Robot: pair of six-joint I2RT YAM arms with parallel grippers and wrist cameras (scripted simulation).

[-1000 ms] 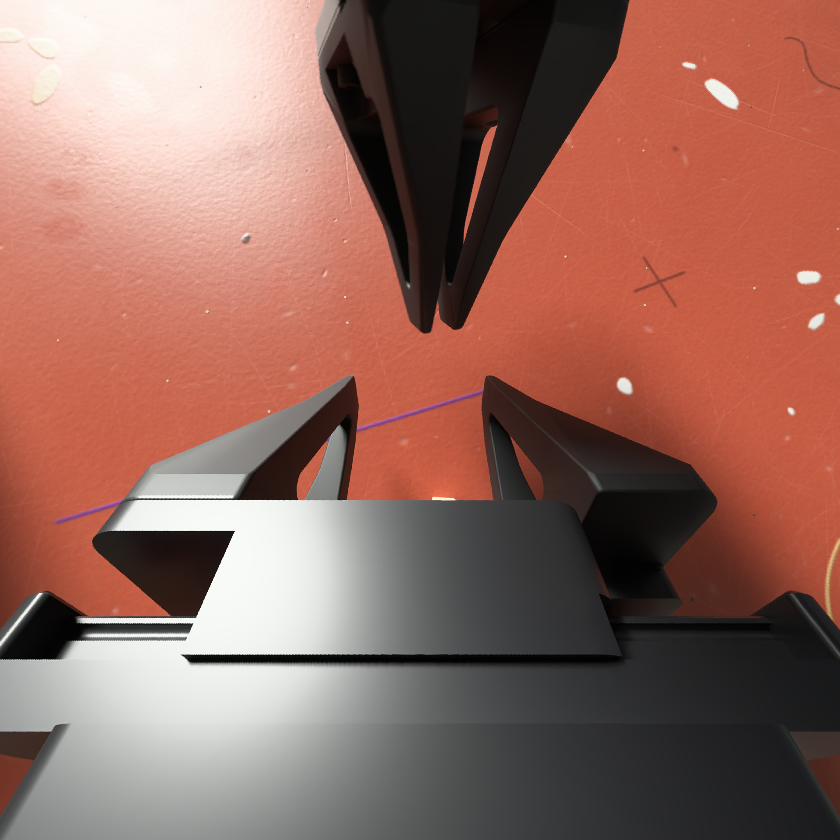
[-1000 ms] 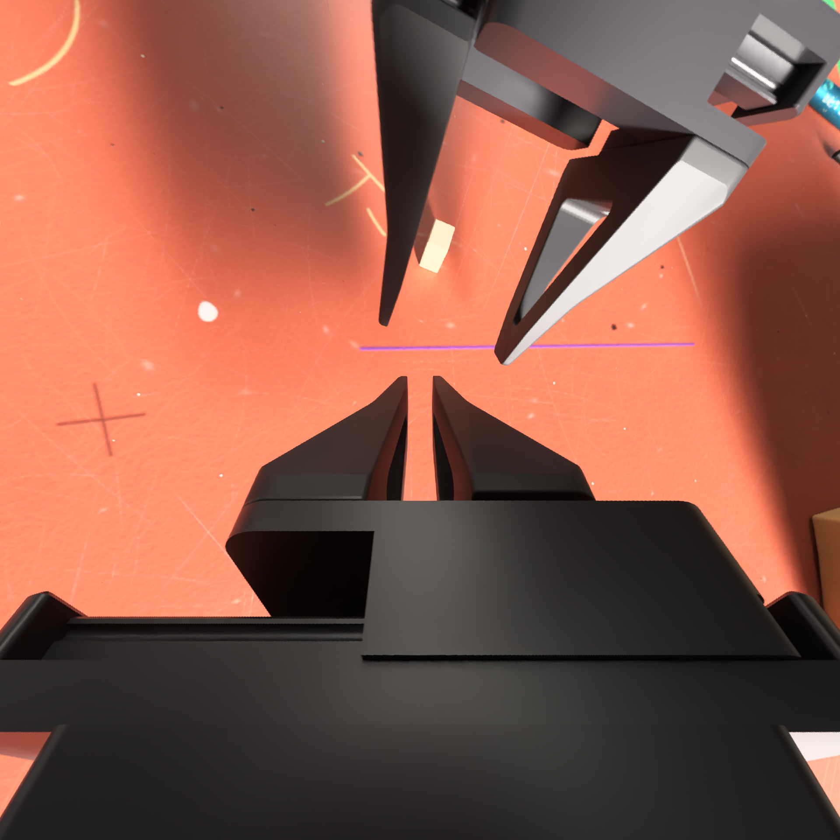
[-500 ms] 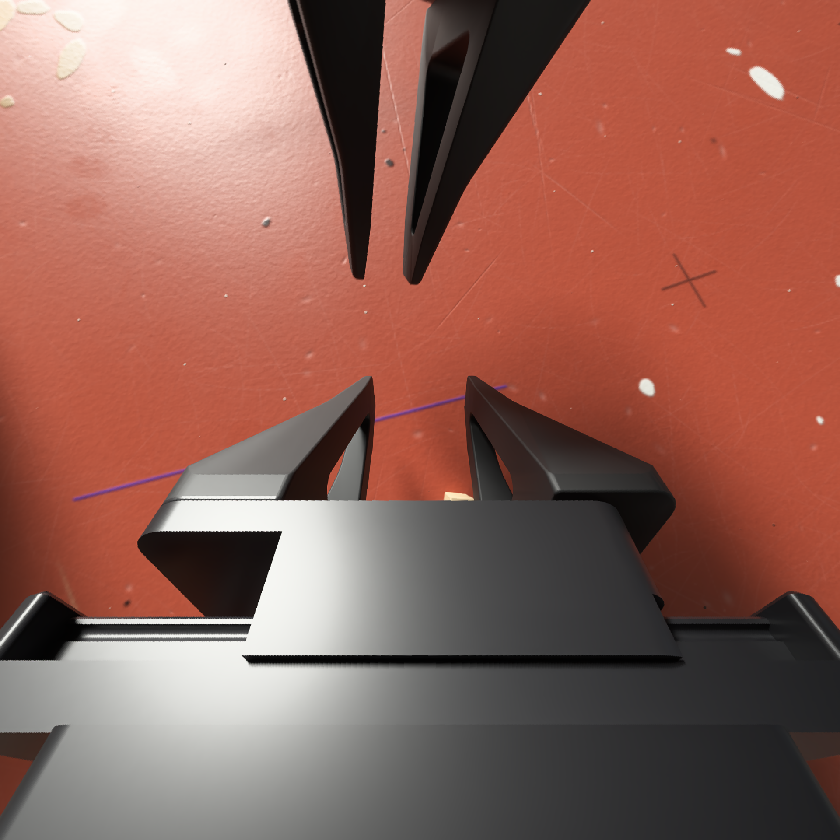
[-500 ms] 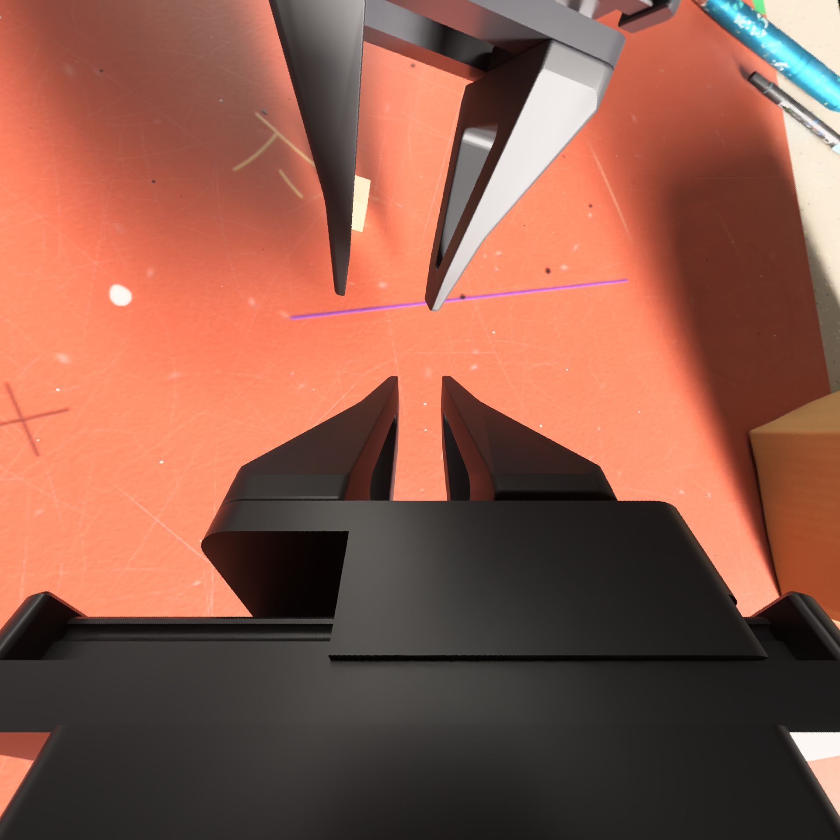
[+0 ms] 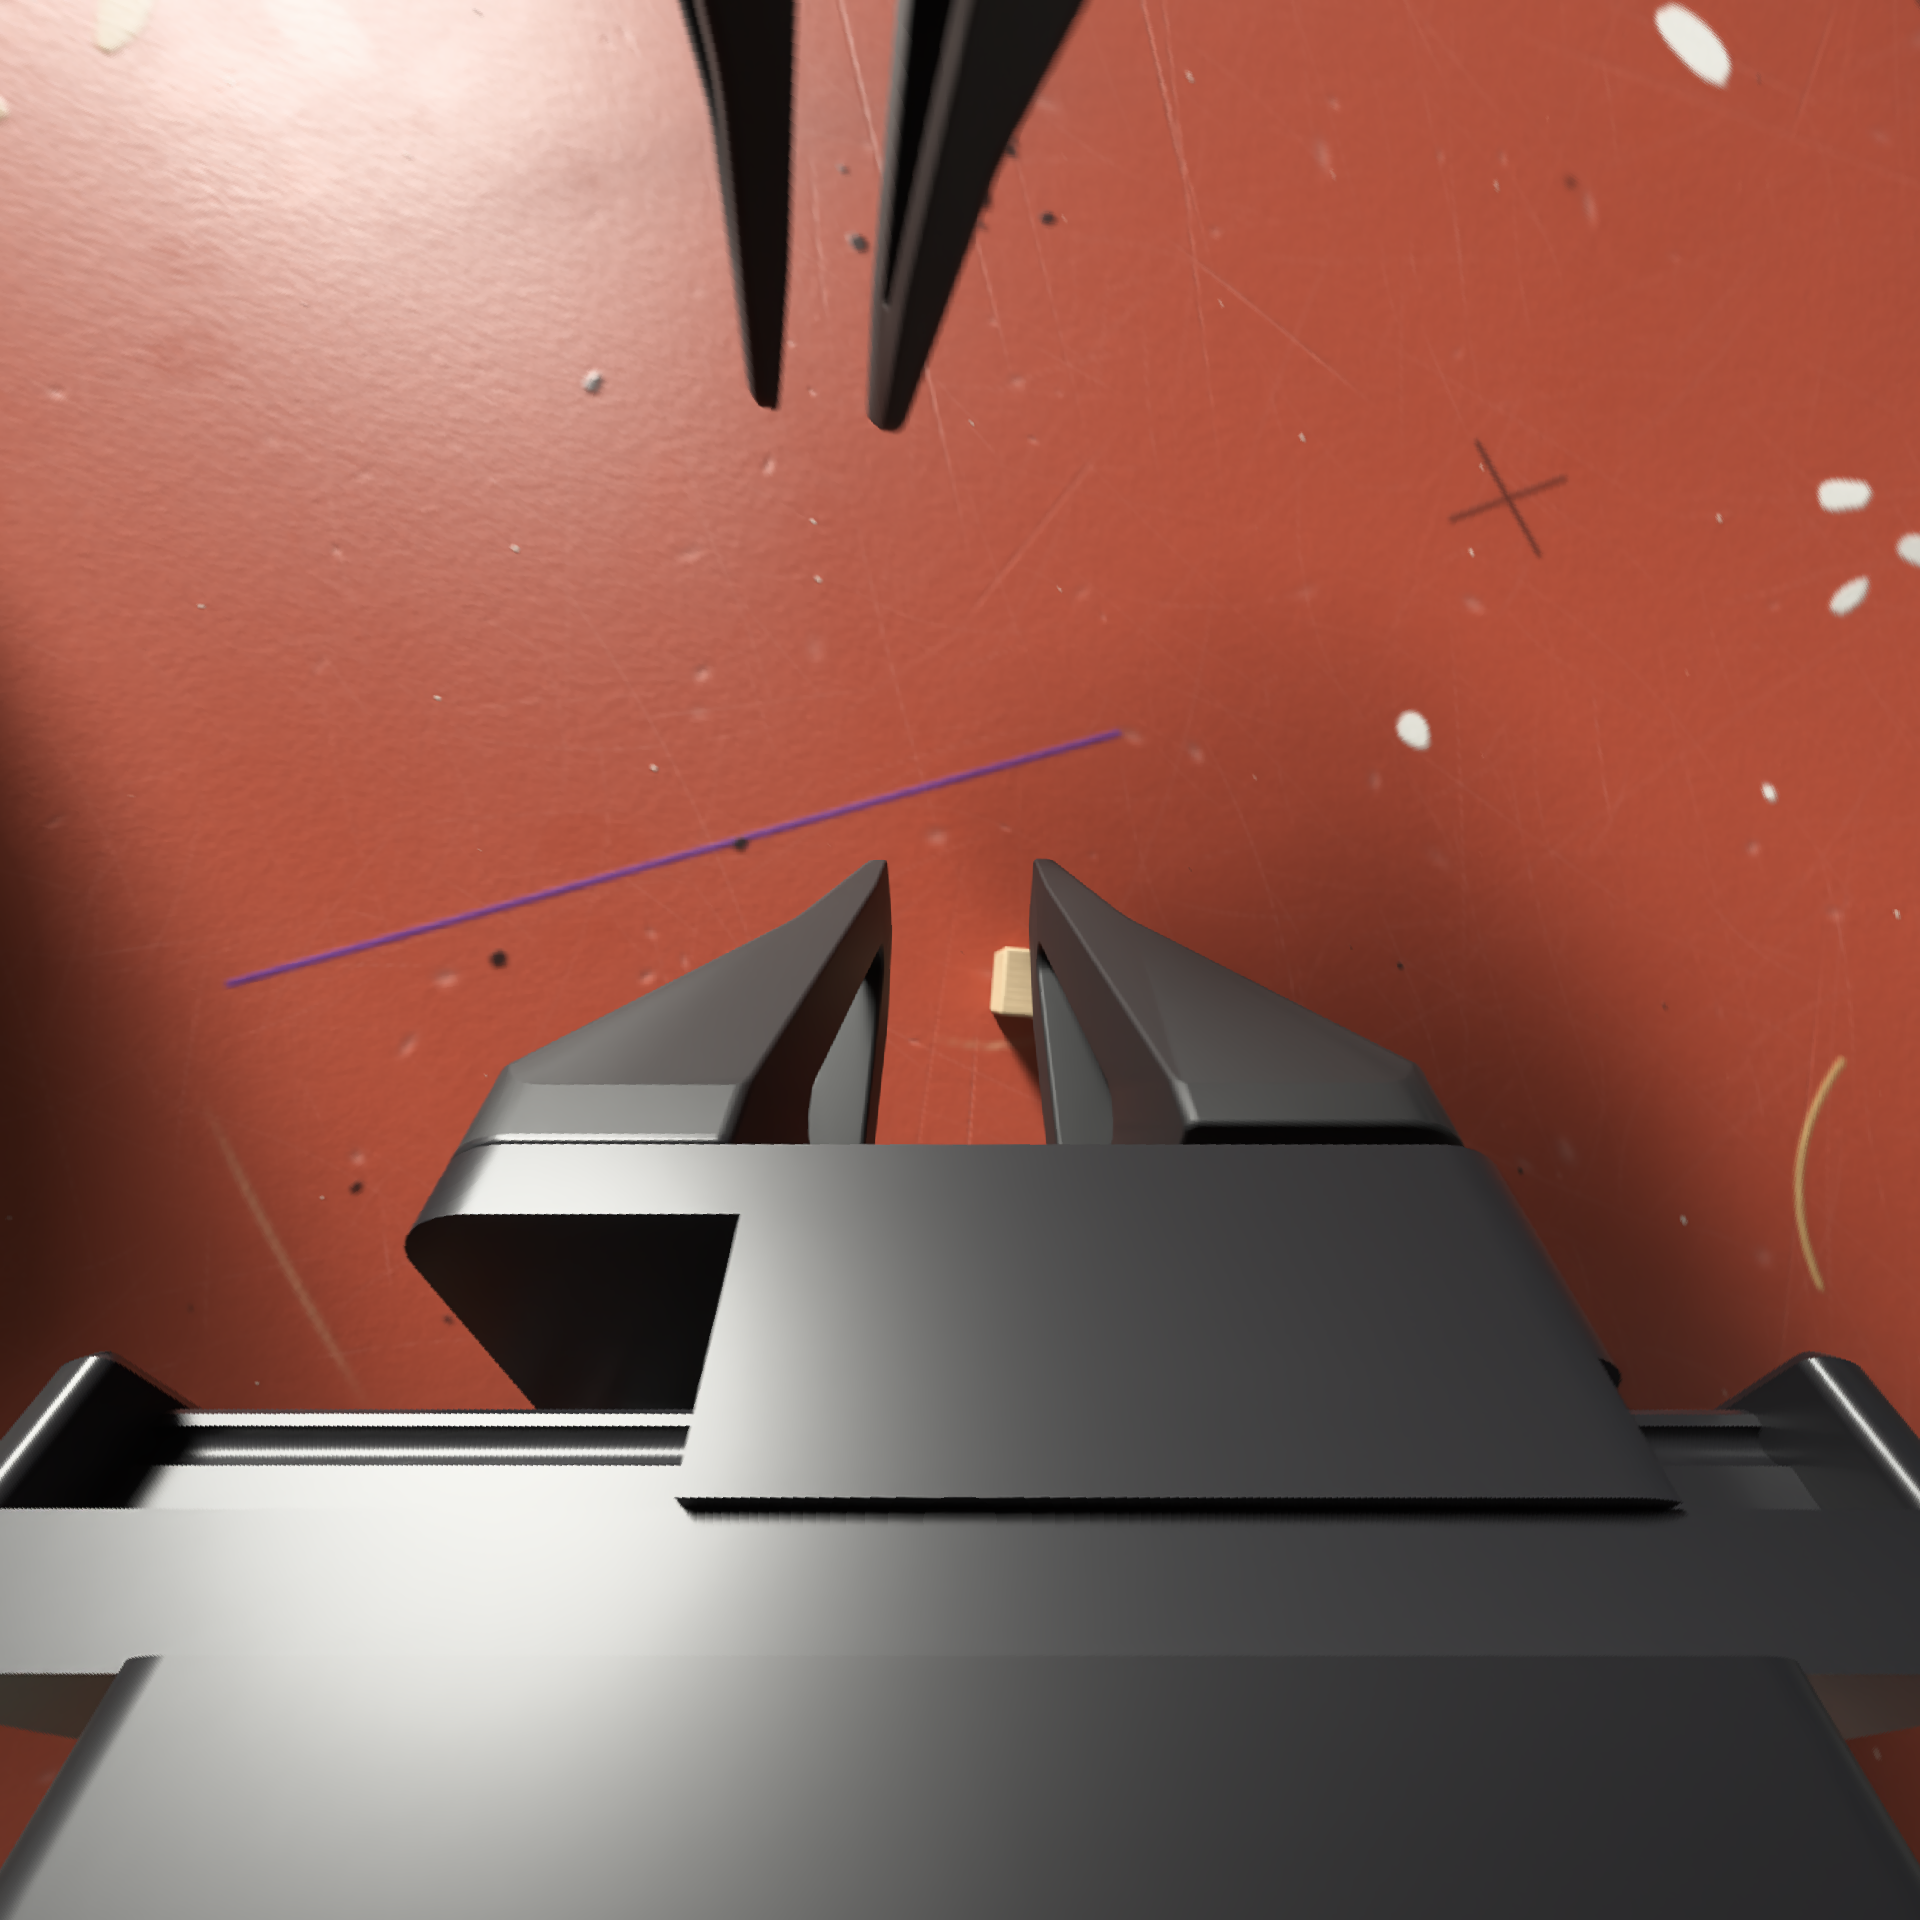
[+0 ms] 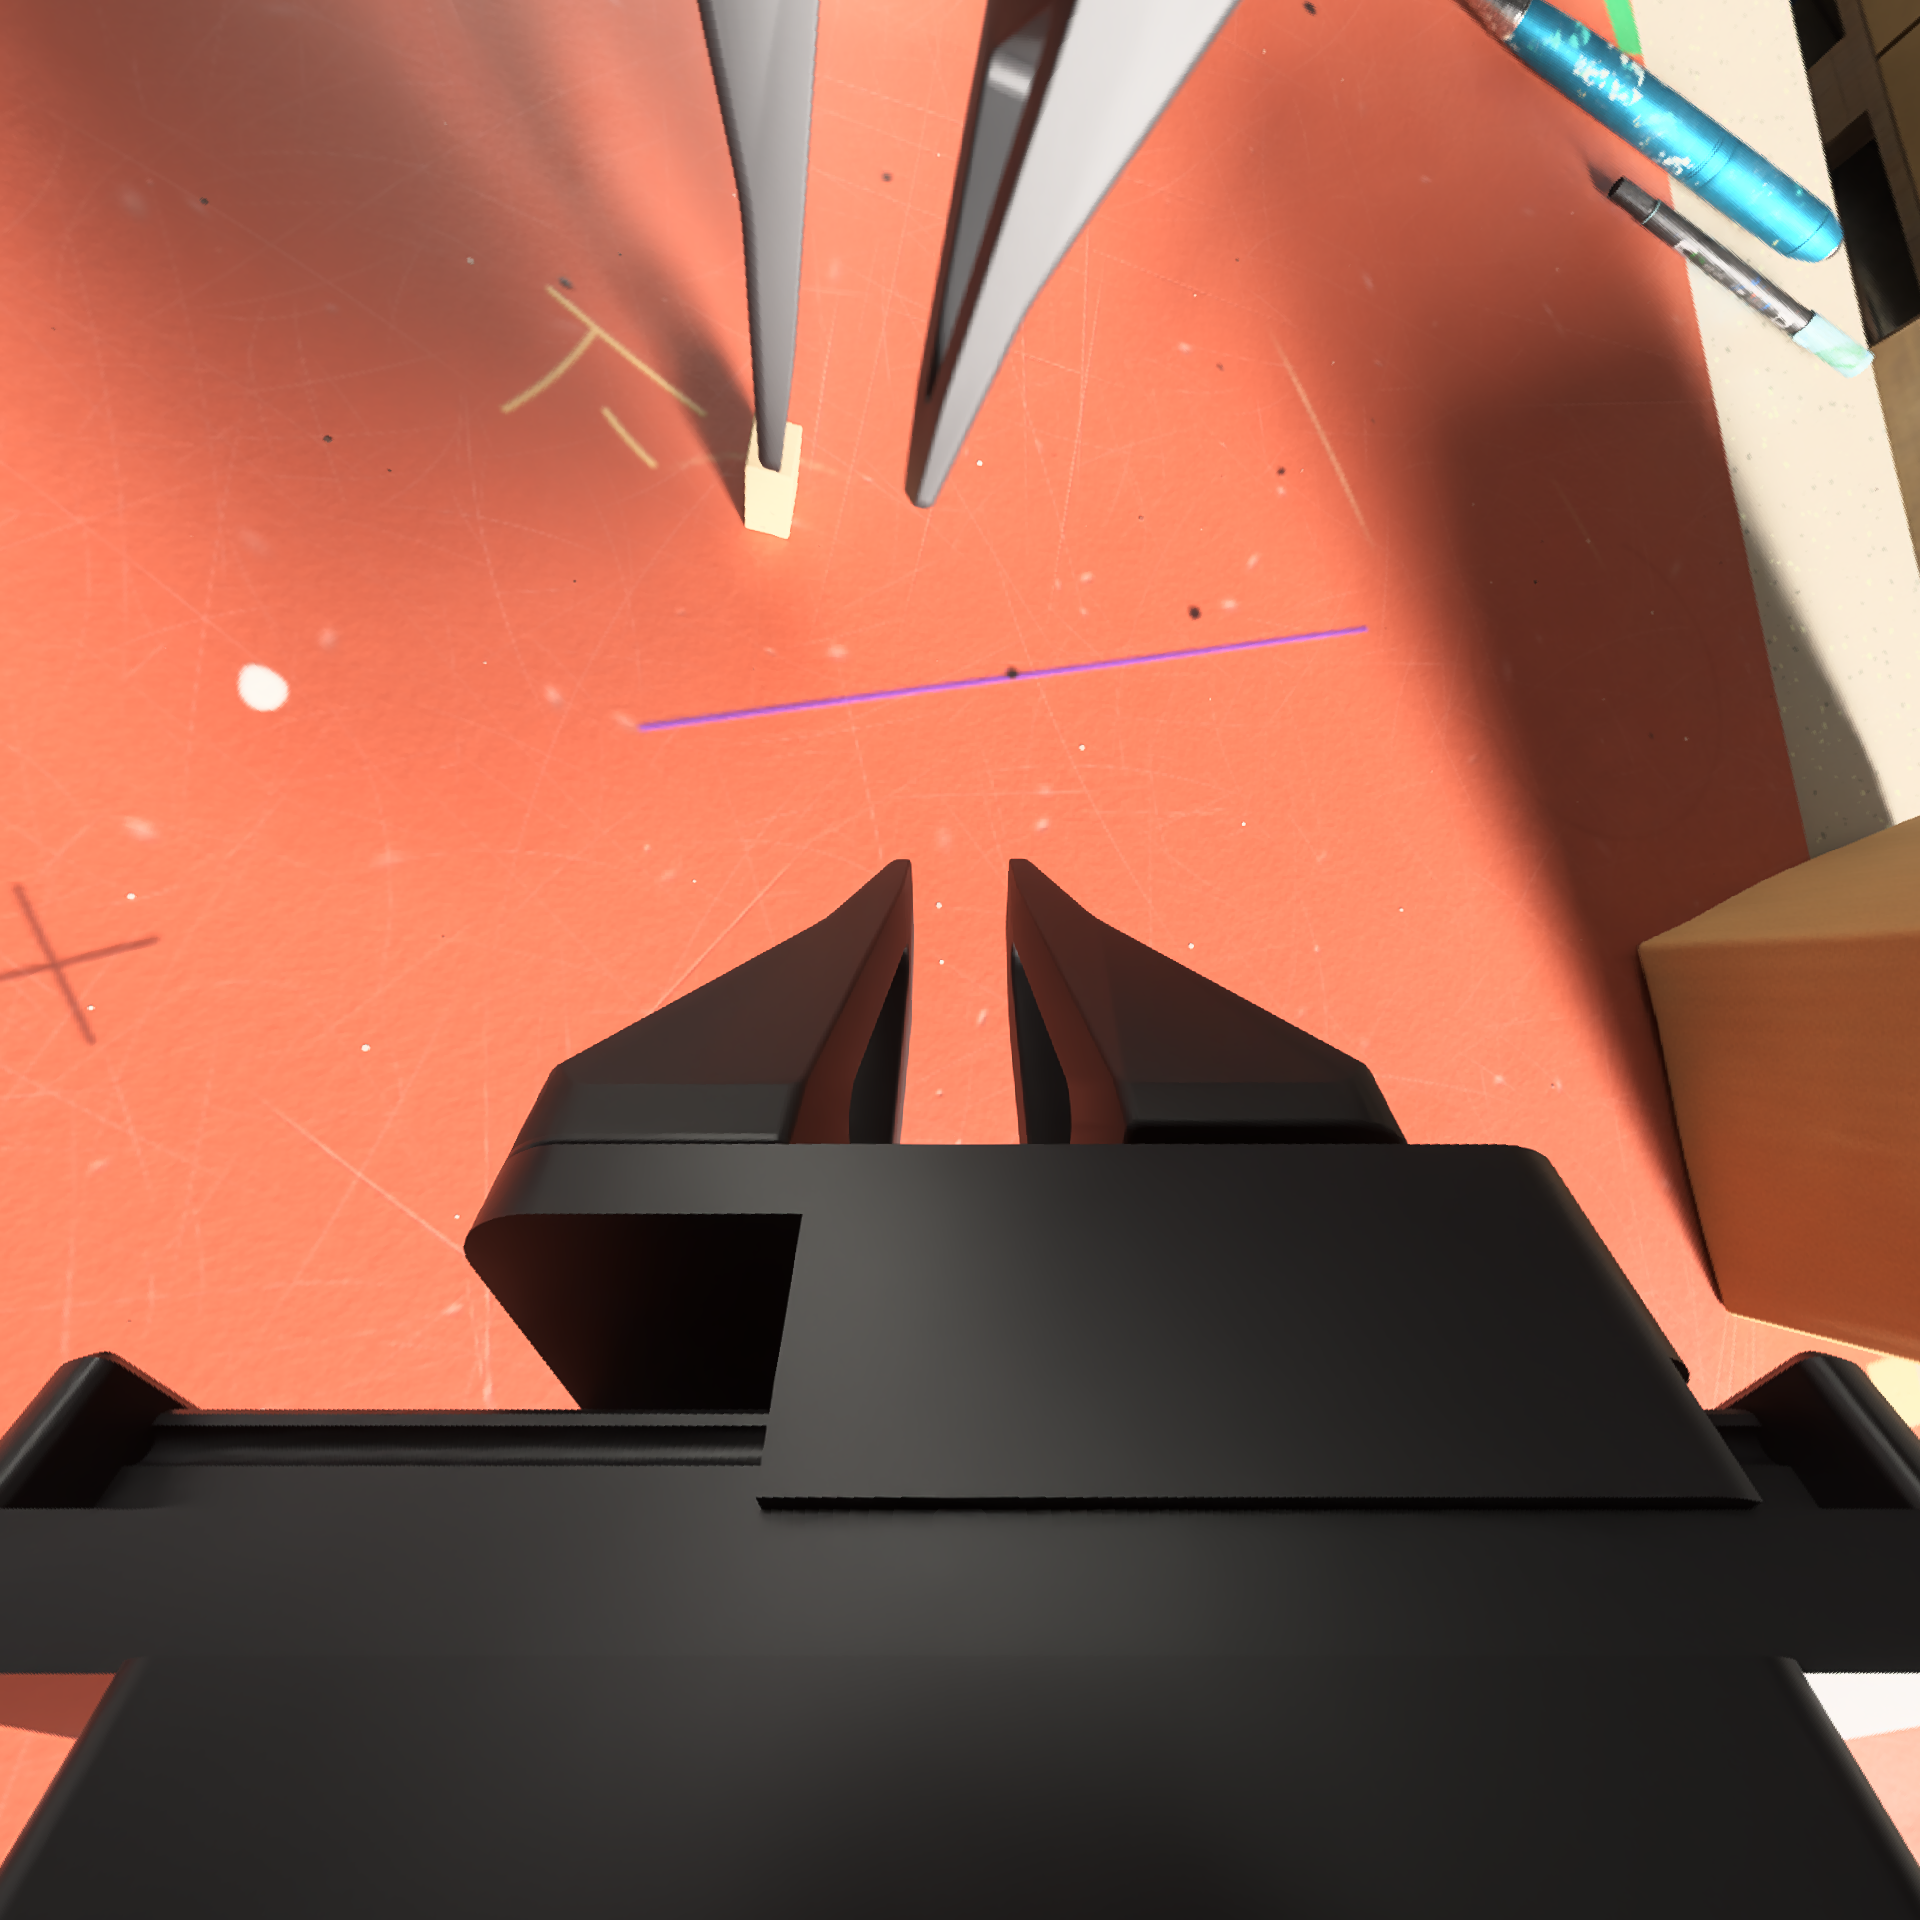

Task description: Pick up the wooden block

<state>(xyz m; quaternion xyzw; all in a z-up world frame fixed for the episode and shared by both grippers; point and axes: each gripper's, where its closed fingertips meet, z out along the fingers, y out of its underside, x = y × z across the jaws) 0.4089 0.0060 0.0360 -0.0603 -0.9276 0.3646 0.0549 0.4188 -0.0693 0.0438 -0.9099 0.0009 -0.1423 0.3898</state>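
On red mat [image 5: 416, 520]: wooden block [image 5: 1010, 981] between parted left gripper [image 5: 961, 868]; right gripper [image 6: 959, 864] parted, empty.

One wooden block [image 6: 771, 497], two pens [image 6: 1668, 125].

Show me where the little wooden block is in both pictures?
Left wrist view: the block is just below the middle, on the red mat between the left gripper's fingers, beside the right-hand one.
Right wrist view: the block is upper middle, partly behind a tip of the far gripper.
Shared landmark: the purple line on the mat.
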